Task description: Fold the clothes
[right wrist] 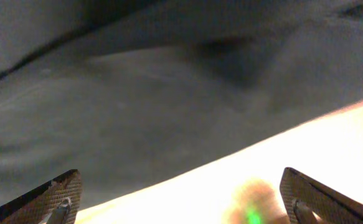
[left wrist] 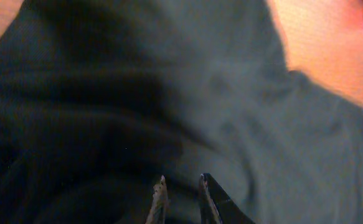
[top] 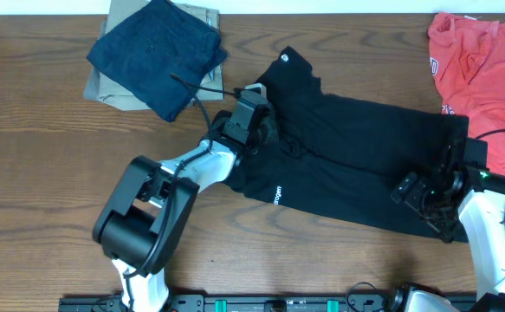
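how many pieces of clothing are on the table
4: a soft black T-shirt spread across the middle; a navy blue folded garment upper left, lying on a khaki-tan folded garment; a crumpled red shirt at the right edge. Others may hide underneath.

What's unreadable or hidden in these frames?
White lettering on the black T-shirt: overhead, too small to read.
Whether the left tool pinches cloth: left wrist view dark and blurred; overhead, its own body hides the tips.
Red garment: overhead, cut by the right edge.
Khaki garment: overhead, mostly under the navy garment.
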